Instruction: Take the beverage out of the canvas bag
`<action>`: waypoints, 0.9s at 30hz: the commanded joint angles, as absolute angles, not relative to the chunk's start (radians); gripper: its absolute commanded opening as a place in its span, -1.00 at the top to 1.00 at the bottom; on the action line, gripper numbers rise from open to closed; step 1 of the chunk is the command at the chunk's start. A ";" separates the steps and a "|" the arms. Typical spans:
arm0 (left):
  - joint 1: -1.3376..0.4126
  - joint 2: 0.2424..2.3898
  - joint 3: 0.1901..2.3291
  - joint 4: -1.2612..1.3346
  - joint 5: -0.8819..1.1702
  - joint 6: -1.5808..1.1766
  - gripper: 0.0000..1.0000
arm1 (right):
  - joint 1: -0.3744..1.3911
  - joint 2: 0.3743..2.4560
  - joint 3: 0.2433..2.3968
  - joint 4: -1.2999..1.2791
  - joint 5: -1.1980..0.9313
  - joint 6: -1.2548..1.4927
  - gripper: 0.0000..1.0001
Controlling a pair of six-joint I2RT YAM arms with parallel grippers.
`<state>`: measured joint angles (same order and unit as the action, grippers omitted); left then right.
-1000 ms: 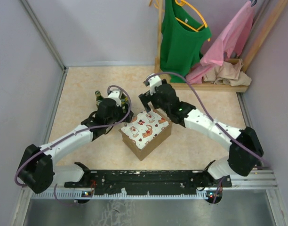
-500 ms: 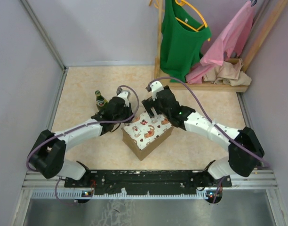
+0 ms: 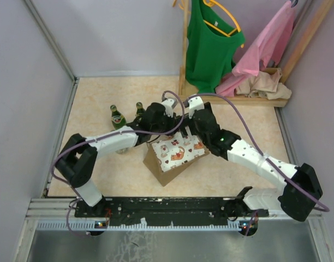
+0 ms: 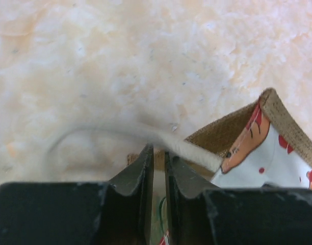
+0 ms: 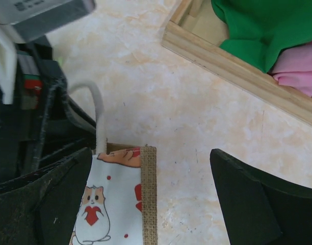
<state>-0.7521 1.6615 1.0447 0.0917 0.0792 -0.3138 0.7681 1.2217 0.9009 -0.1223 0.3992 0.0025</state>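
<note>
Looks partly done: two green bottles (image 3: 117,117) stand far-left of the mid-table canvas bag (image 3: 172,155), contents hidden; left gripper (image 4: 158,150) pinches its white handle (image 4: 191,150), right gripper (image 5: 150,153) gapes wide above.

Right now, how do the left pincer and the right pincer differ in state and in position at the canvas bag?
The left pincer is pinched nearly shut on a white loop handle; the right pincer gapes wide and holds nothing. The left pincer comes in from the left side of the canvas bag; the right pincer hangs over its rim. Both have black fingers and sit at the bag's top.
</note>
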 commanded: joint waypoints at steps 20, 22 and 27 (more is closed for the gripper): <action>-0.839 1.991 1.589 0.058 0.209 -0.216 -0.30 | 0.766 1.095 0.857 -0.147 0.513 0.056 -0.98; -0.838 1.969 1.562 0.035 0.156 -0.209 -0.75 | 0.767 1.096 0.863 -0.140 0.512 0.056 -0.98; -0.833 1.876 1.489 0.010 0.040 -0.190 -0.99 | 0.766 1.118 0.885 -0.126 0.496 0.055 -0.98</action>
